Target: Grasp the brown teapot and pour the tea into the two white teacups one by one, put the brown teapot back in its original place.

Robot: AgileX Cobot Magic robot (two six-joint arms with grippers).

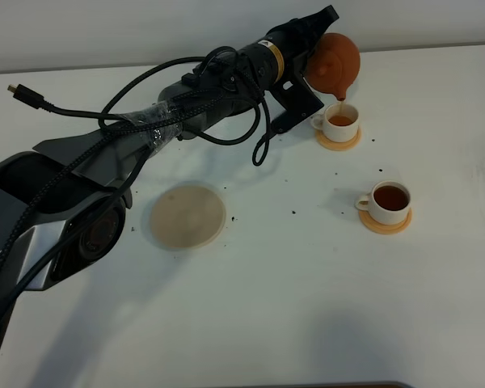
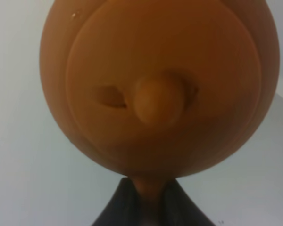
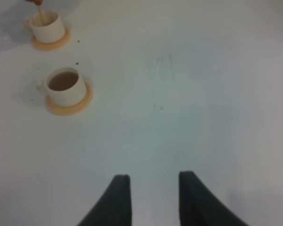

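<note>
My left gripper is shut on the brown teapot by its handle and holds it tilted, spout down, above the far white teacup. A thin stream of tea runs into that cup, which holds orange-brown tea. The near teacup on its orange-tan saucer holds dark tea. The pale beige coaster disc lies bare at centre left. In the left wrist view the teapot's lid and knob fill the frame. The right wrist view shows my right gripper open and empty, high over the table, with both cups far from it.
The left arm with its looping black cables stretches across the table's middle toward the far cup. Small dark specks dot the white table between the coaster and the cups. The right arm is out of the exterior high view.
</note>
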